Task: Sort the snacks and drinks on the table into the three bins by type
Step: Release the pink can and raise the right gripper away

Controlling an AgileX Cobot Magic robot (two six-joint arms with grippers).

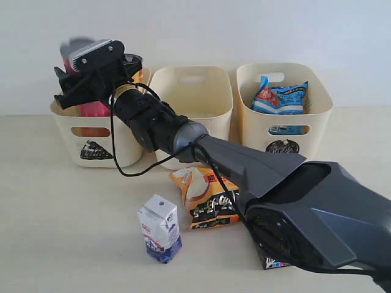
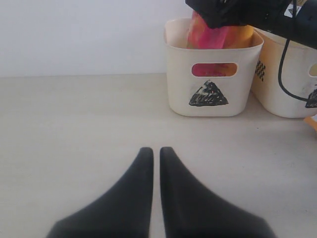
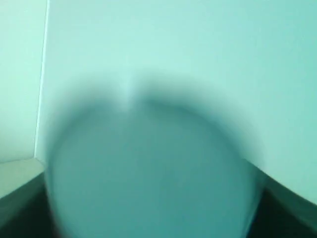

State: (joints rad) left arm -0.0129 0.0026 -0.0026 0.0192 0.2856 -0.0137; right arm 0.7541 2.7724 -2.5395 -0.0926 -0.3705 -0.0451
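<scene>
My right gripper reaches across to the left, triangle-marked bin, right over the pink chip tube that stands inside. A yellow-orange tube stands beside the pink one. In the right wrist view a blurred round lid fills the space between dark fingers; whether they press on it is unclear. The blue-white bag lies in the right, circle-marked bin. On the table lie the orange-black bag and the white-and-blue carton. My left gripper is shut and holds nothing.
The middle bin stands between the other two, its front partly covered by my right arm. A dark carton peeks out under the arm's base. A black cable loops down in front of the left bin.
</scene>
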